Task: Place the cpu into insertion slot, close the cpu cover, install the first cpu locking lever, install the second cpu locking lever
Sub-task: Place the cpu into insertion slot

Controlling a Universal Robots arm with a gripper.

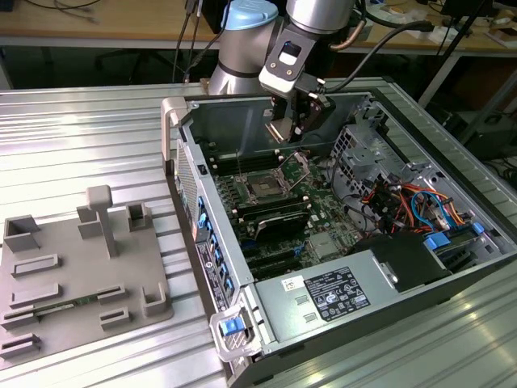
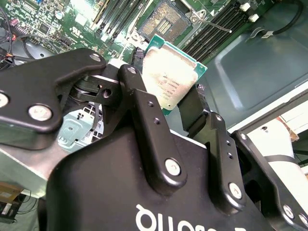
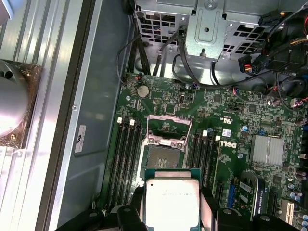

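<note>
At the exterior view's left we see a grey fixture tray (image 1: 81, 275); right of it, the arm reaches down from the far side into the computer case (image 1: 212, 267). Its gripper (image 1: 295, 128) hangs above the insertion slot (image 3: 161, 160), clamped on the cpu (image 3: 172, 202). The cpu cover (image 3: 166, 126) stands raised. The fingers (image 2: 144, 115) hide part of the chip's rim.

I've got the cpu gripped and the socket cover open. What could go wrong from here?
The gripper pinches the cpu only by its edges near the insertion slot; a slip or tilt could damage the bare contacts. The cpu cover stands raised beside the slot, so the chip might catch it. Memory slots flank the socket closely and may obstruct the gripper.
</note>
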